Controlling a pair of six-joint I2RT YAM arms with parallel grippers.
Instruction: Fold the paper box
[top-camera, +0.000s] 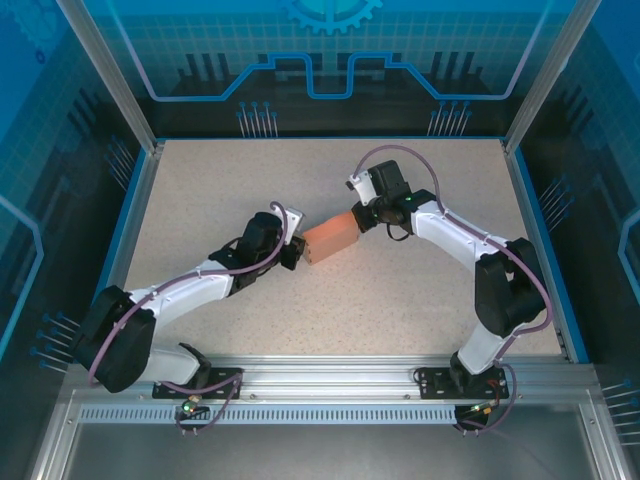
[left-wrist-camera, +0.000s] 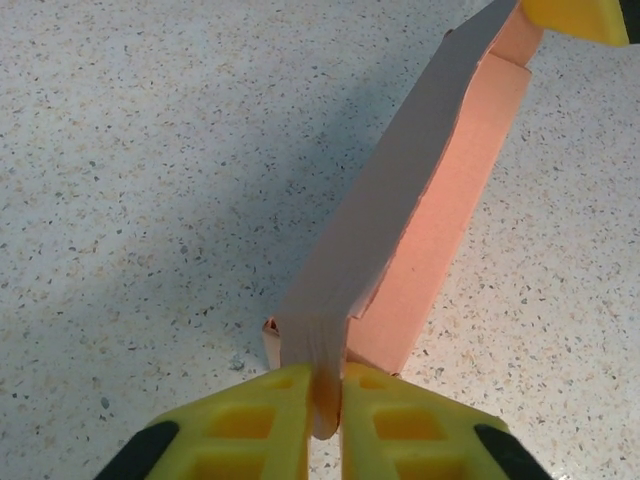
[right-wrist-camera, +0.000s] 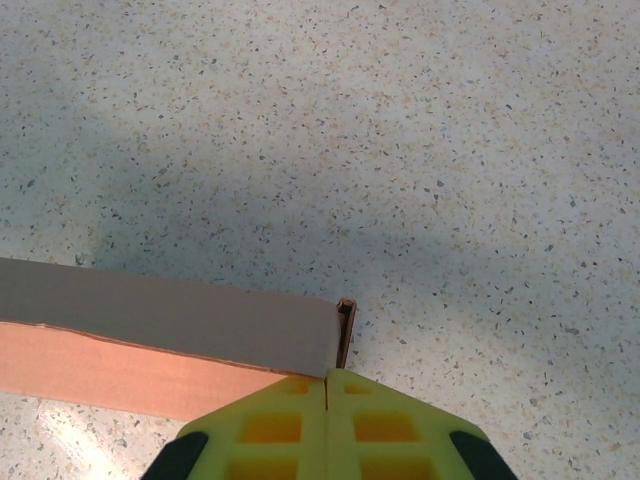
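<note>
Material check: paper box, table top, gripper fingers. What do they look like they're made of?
Paper box: thin card, matte salmon-pink on one face, greyish-brown on the other; it bends and shows a thin cut edge.
Table top: hard speckled surface, perhaps stone-look laminate, slight sheen.
Fingers: yellow moulded plastic or rubber, probably, with recessed pockets.

Counter (top-camera: 230, 180) is lying open from 9 through 12 to 3 o'clock. Paper box (top-camera: 331, 238) is held up over mid-counter; left hand (top-camera: 297, 250) is blocking its 8 o'clock end, right hand (top-camera: 358, 218) its 2 o'clock end. Arms are crossing the near ground at 8 and 4.
</note>
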